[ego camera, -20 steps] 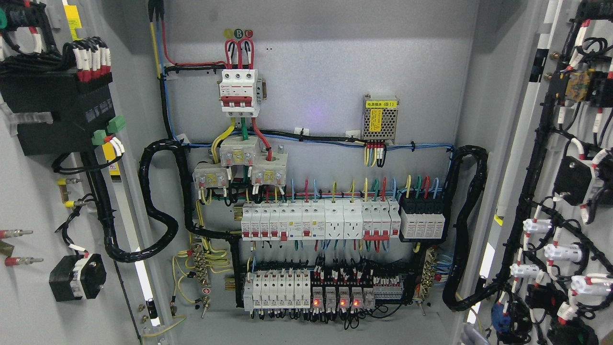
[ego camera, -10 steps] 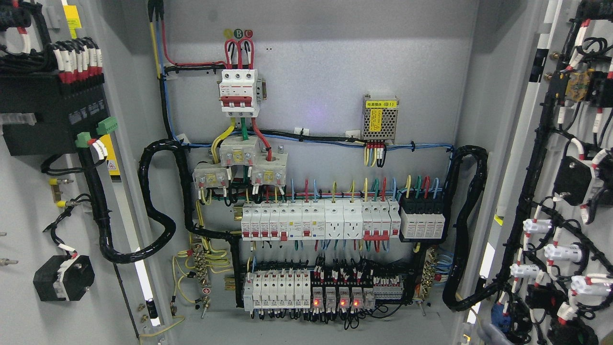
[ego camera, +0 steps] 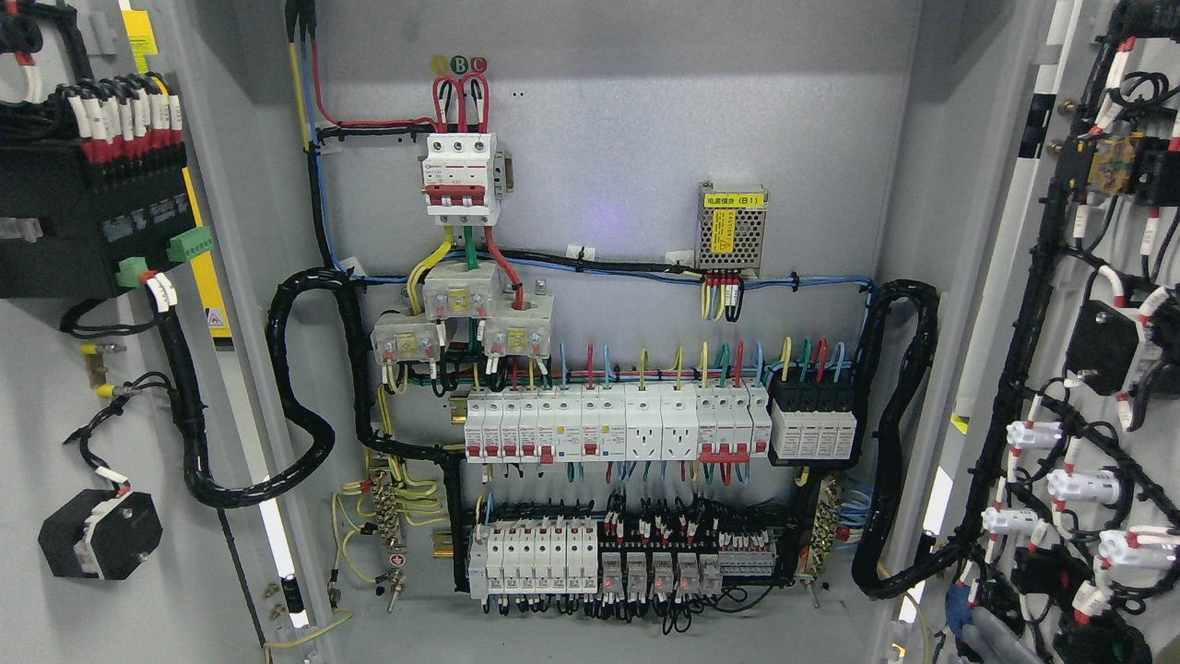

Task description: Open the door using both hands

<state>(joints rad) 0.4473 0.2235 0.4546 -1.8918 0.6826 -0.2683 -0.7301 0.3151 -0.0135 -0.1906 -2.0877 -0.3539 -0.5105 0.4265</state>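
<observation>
The electrical cabinet stands open. The left door (ego camera: pixel 55 397) is swung out at the left and carries a black module (ego camera: pixel 83 231) and a black switch block (ego camera: pixel 97 535) on its inner face. The right door (ego camera: pixel 1019 240) is swung out at the right, its inner face covered with wired components. A grey part of my right hand (ego camera: pixel 996 638) shows at the bottom edge, beside the right door's lower inner edge. My left hand is out of view.
The cabinet back panel (ego camera: pixel 627 138) holds a red-and-white main breaker (ego camera: pixel 459 177), rows of breakers (ego camera: pixel 613 422), a small power supply (ego camera: pixel 732 229) and terminal rows (ego camera: pixel 590 553). Thick black cable looms (ego camera: pixel 304 387) run from both doors into the cabinet.
The left door has swung further out to the left, carrying its components with it. A grey part of my right hand has moved right at the bottom.
</observation>
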